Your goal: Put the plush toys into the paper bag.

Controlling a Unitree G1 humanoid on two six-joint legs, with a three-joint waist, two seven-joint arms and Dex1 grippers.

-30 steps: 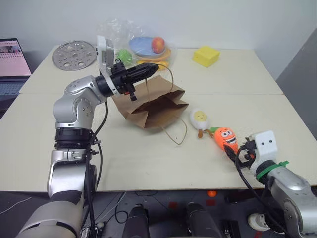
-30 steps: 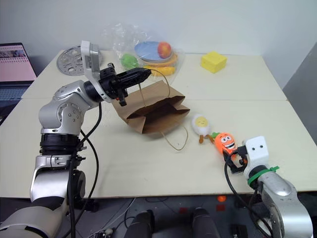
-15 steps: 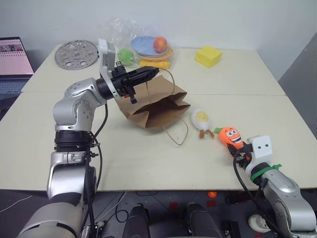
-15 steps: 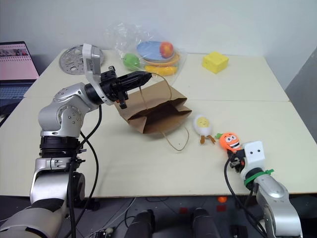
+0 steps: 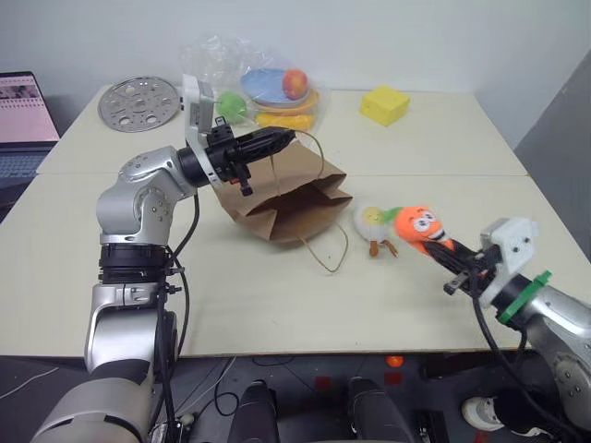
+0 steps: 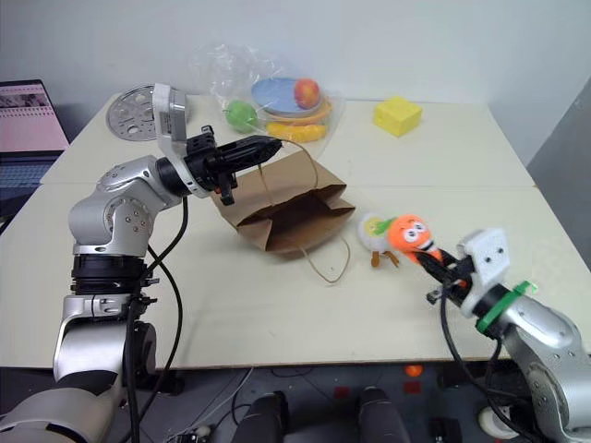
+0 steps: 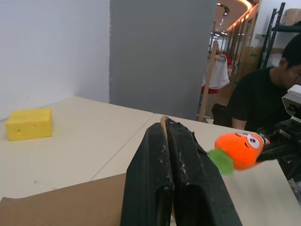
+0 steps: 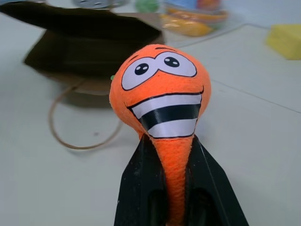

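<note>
**Carrot lifted off the table**

Raised since 1 second ago, the orange plush carrot point(image 5: 417, 223) hangs above the table point(image 5: 277, 286), its narrow tip clamped in the right gripper point(image 5: 450, 254). White egg toy point(image 5: 371, 220) lies beside the crumpled kraft paper bag point(image 5: 291, 194), whose handle the left gripper point(image 5: 277, 138) pinches, jaws clenched.
</note>
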